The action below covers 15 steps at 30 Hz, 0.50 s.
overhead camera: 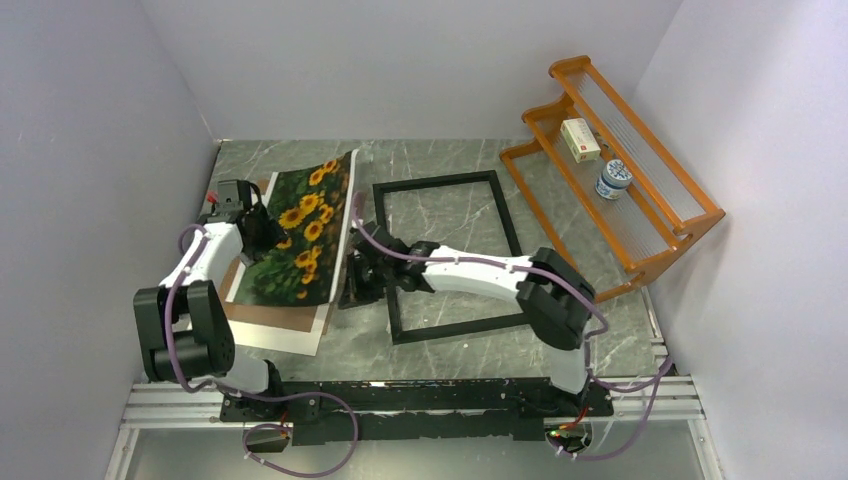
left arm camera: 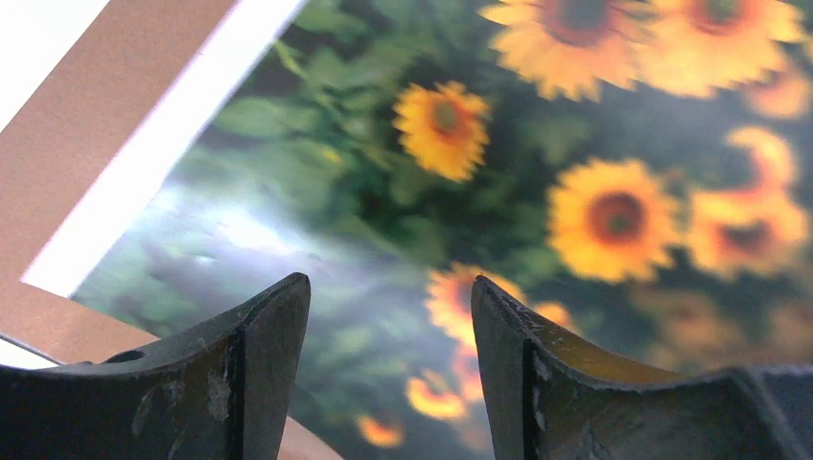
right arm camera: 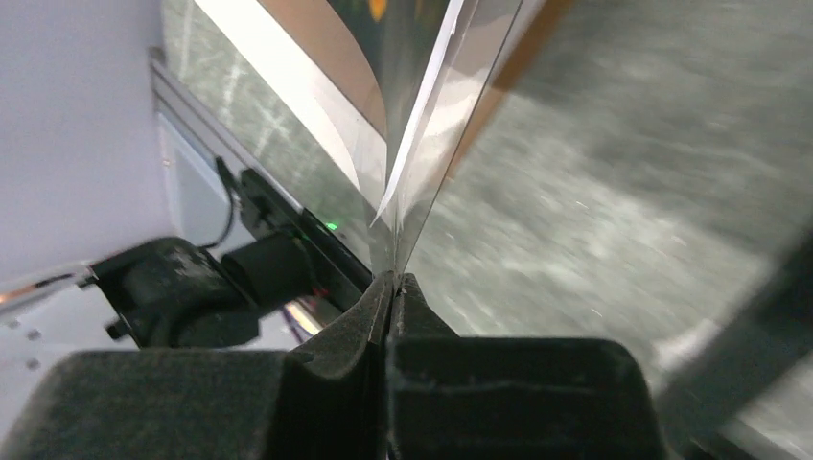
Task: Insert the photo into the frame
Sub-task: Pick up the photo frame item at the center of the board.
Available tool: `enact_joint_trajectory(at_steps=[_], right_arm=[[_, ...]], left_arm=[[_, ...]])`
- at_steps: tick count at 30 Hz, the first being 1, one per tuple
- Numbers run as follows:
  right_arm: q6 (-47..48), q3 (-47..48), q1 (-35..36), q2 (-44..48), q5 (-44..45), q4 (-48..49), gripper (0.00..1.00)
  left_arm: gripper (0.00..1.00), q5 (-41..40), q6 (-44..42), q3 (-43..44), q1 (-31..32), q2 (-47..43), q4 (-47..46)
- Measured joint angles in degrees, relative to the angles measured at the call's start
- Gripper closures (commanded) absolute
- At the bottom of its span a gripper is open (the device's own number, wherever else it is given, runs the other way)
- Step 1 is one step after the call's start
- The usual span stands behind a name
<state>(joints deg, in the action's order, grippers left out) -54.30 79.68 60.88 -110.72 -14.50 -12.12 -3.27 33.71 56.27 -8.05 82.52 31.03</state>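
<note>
While its left side rests on the brown backing board [overhead camera: 268,312] and white mat [overhead camera: 293,341] by the table's [overhead camera: 440,160] left edge, the photo [overhead camera: 310,215] has its right edge raised, so the sheet is tilted. Long axis runs from near edge to far edge, the far end angled right. Right end effector [right arm camera: 393,287] is clamped on the photo's near right edge. Left end effector [left arm camera: 388,287] is over the photo's left half, fingers apart, gripping nothing. The frame [overhead camera: 435,182] lies flat mid-table, just right of the photo; marble shows through it. The orange rack [overhead camera: 660,245] at the far right corner holds a white box [overhead camera: 580,140] and a blue-white jar [overhead camera: 613,180].
</note>
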Motion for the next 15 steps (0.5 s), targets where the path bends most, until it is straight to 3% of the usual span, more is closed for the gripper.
enact_joint_trajectory(at_steps=[7,15], right_arm=[[12.9,-7.3,-8.0,12.2,-0.3,-10.8,1.00],[26.2,-6.3,-13.4,17.7,-1.5,-21.1,1.00]], left_arm=[[0.32,-0.2,0.0,-2.0,0.0,5.3,-2.4],[0.31,-0.1,0.2,-2.9,0.0,8.3,-4.6]])
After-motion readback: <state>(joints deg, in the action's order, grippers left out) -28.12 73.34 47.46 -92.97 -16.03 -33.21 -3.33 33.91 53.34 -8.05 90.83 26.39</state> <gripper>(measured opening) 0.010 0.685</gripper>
